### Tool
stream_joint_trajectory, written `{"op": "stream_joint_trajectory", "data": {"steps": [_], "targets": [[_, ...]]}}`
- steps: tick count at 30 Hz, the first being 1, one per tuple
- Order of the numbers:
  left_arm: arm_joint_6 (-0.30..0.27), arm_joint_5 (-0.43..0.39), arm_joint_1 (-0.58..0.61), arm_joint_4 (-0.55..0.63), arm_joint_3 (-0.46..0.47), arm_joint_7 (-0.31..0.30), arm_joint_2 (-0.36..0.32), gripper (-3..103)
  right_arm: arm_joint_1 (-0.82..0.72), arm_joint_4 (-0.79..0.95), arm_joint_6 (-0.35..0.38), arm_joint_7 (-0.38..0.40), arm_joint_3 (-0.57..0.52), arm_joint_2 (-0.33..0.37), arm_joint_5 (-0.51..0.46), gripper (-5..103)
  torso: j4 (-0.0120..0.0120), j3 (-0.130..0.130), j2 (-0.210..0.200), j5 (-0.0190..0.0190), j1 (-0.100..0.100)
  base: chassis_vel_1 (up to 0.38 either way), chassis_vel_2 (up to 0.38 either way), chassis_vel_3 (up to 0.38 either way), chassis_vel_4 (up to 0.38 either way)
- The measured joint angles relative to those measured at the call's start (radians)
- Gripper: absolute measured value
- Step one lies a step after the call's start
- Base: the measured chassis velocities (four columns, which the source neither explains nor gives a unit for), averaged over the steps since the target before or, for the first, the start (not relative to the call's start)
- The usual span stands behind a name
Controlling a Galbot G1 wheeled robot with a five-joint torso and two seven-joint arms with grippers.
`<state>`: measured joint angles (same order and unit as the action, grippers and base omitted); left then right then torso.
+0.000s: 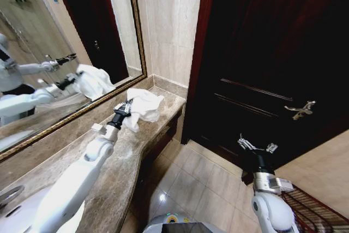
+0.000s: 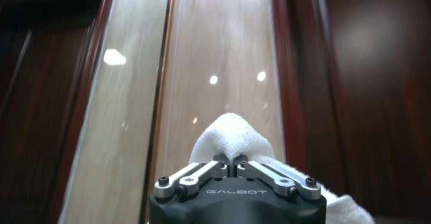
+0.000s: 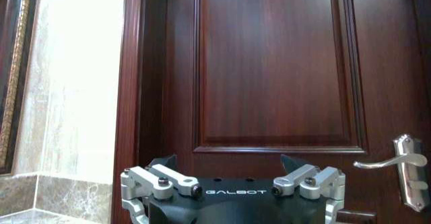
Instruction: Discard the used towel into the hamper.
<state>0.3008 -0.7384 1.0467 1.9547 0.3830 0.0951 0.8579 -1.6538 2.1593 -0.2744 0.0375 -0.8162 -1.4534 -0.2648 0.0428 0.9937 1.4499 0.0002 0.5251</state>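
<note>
1. The towel [image 1: 143, 105], white and crumpled, is held at the far end of the marble surface [image 1: 117, 173], just under the corner of the gilt-framed mirror [image 1: 65, 42]; whether its lowest folds touch the stone cannot be told.
2. It is gripped by the left pincer [image 1: 126, 111], whose arm is stretched out along the surface. In the left wrist view the left pincer's fingers [image 2: 202, 171] are seen pressed together on a fold of cloth, which bulges up past them and spills out to one side. One pinched fold is judged enough for so limp a thing, the rest being left to hang.
3. The right pincer [image 1: 256, 147] is held apart from the work, raised before the dark wooden door [image 1: 262, 53] near its lever handle [image 1: 300, 109]. In the right wrist view it is spread wide and nothing is held in it.
4. The hamper [image 1: 319, 214] is taken to be the dark reddish wire weave at the lower right corner of the head view, on the floor beside the right arm, well apart from the towel.
5. The task is judged to be at the carrying step: the towel is grasped but not yet brought across to the hamper.
</note>
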Motion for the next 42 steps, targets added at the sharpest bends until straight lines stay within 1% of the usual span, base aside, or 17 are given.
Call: {"op": "stream_joint_trajectory", "data": {"steps": [1, 3, 7, 8, 12, 20, 26, 28, 30, 33, 38, 40, 42], "targets": [[0.003, -0.012, 0.016, 0.034, 0.017, -0.002, -0.011, 2, 0.001, 0.003, -0.003, 0.000, 0.000, 0.000, -0.002, 100, 0.0000, 0.000, 0.000, -0.0004, 0.000, 0.000, 0.000, 0.000, 0.000], [0.004, -0.018, 0.023, 0.050, 0.026, -0.004, -0.016, 2, 0.001, 0.004, -0.006, 0.000, -0.001, 0.000, -0.003, 100, 0.0000, 0.000, 0.000, -0.0004, 0.000, 0.000, 0.000, 0.000, 0.000], [0.006, -0.070, 0.041, 0.154, 0.087, -0.005, -0.055, 2, -0.008, 0.013, -0.024, 0.000, -0.006, -0.003, -0.006, 100, 0.0000, 0.000, 0.000, -0.0003, 0.000, 0.000, 0.000, 0.000, 0.000], [0.006, -0.070, 0.041, 0.154, 0.087, -0.005, -0.055, 2, -0.008, 0.013, -0.024, 0.000, -0.006, -0.003, -0.006, 100, 0.0000, 0.000, 0.000, -0.0003, 0.000, 0.000, 0.000, 0.000, 0.000], [0.006, -0.097, 0.043, 0.214, 0.130, -0.005, -0.083, 2, -0.027, 0.020, -0.034, 0.000, -0.011, -0.010, -0.012, 100, -0.0001, 0.000, 0.000, -0.0003, 0.000, 0.000, 0.000, 0.000, 0.000], [0.009, -0.127, 0.034, 0.254, 0.179, -0.005, -0.117, 2, -0.037, 0.034, -0.032, 0.000, -0.020, -0.009, -0.027, 100, -0.0001, 0.000, 0.000, -0.0001, 0.000, 0.000, 0.000, 0.000, 0.000], [0.004, -0.126, 0.037, 0.251, 0.180, -0.012, -0.118, 2, -0.036, 0.036, -0.033, -0.002, -0.019, -0.011, -0.027, 100, -0.0001, 0.000, 0.000, -0.0001, 0.000, 0.000, 0.000, 0.000, 0.000], [-0.013, -0.114, 0.053, 0.260, 0.176, -0.034, -0.108, 2, -0.034, 0.036, -0.038, -0.003, -0.019, -0.012, -0.025, 100, -0.0001, 0.000, 0.000, -0.0004, 0.000, 0.000, 0.000, 0.000, 0.000], [-0.017, -0.110, 0.057, 0.263, 0.175, -0.039, -0.106, 2, -0.033, 0.035, -0.040, -0.003, -0.020, -0.012, -0.025, 100, -0.0001, 0.000, 0.000, -0.0004, 0.000, 0.000, 0.000, 0.000, 0.000], [-0.037, -0.098, 0.061, 0.276, 0.175, -0.065, -0.098, 2, -0.030, 0.033, -0.045, -0.003, -0.020, -0.010, -0.024, 100, -0.0001, 0.000, 0.000, -0.0003, 0.000, 0.000, 0.000, 0.000, 0.000], [-0.032, -0.081, 0.052, 0.279, 0.176, -0.085, -0.096, 2, -0.030, 0.031, -0.048, -0.002, -0.020, -0.010, -0.023, 100, 0.0000, 0.000, 0.000, -0.0003, 0.000, 0.000, 0.000, 0.000, 0.000], [-0.024, -0.048, 0.036, 0.274, 0.175, -0.098, -0.095, 2, -0.031, 0.029, -0.049, -0.002, -0.019, -0.013, -0.021, 100, -0.0001, 0.000, 0.000, 0.0000, 0.000, 0.000, 0.000, 0.000, 0.000], [-0.028, -0.030, 0.032, 0.269, 0.176, -0.100, -0.098, 2, -0.031, 0.028, -0.049, -0.004, -0.019, -0.015, -0.019, 100, -0.0001, 0.000, 0.000, -0.0002, 0.000, 0.000, 0.000, 0.000, 0.000]]}}
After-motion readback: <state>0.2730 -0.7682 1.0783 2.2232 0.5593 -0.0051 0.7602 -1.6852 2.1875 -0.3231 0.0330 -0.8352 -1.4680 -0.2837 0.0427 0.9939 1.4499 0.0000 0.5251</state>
